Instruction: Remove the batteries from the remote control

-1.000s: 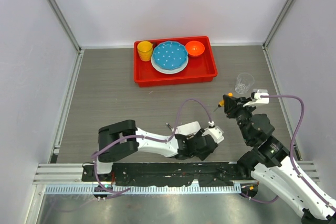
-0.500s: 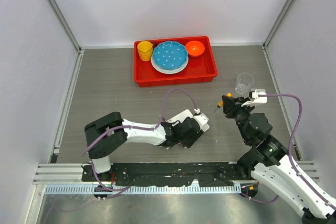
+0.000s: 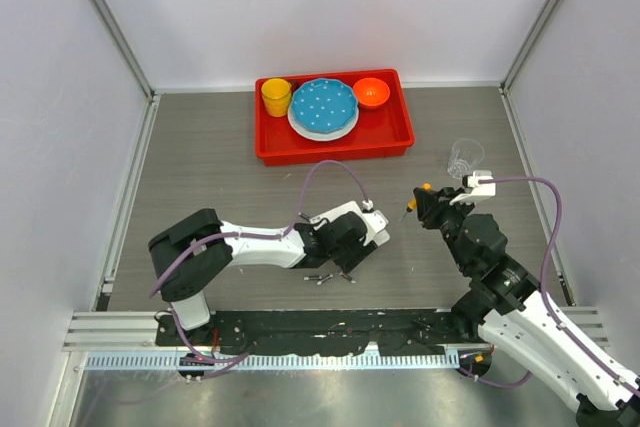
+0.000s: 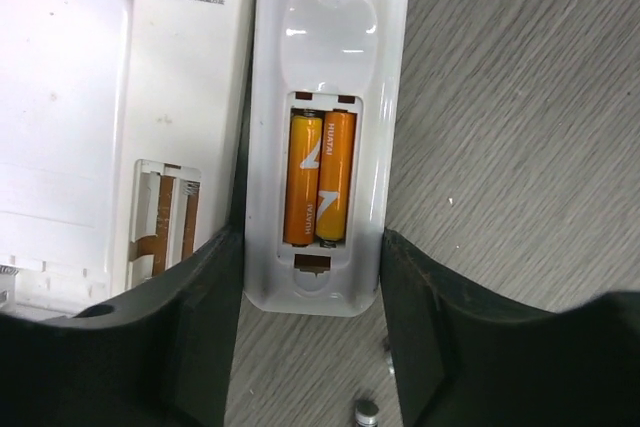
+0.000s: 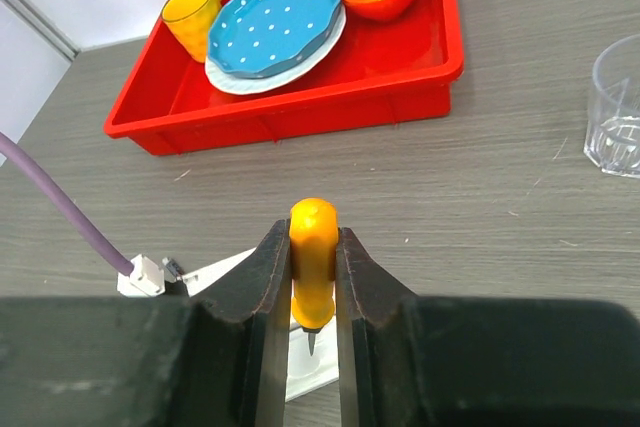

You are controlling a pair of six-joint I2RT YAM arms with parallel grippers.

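Note:
A white remote [image 4: 330, 67] lies back-up with its compartment open and two orange batteries [image 4: 320, 179] side by side inside. My left gripper [image 4: 310, 252] is open, its fingers straddling the remote's near end, close to both sides. To its left lies a second white piece [image 4: 190, 97] with an empty compartment. Small silvery screws lie on the table near the left gripper [image 3: 345, 247]. My right gripper [image 5: 314, 277] is shut on an orange-handled screwdriver [image 5: 314, 247], held above the table [image 3: 425, 197].
A red tray [image 3: 400, 132] at the back holds a yellow cup [image 3: 276, 97], a blue dotted plate [image 3: 323, 105] and an orange bowl [image 3: 371, 92]. A clear glass [image 3: 465, 158] stands right of the right gripper. Walls close in both sides.
My left arm has swung left and away from the near edge, bringing its gripper over the remote. My right gripper has shifted slightly left with the screwdriver.

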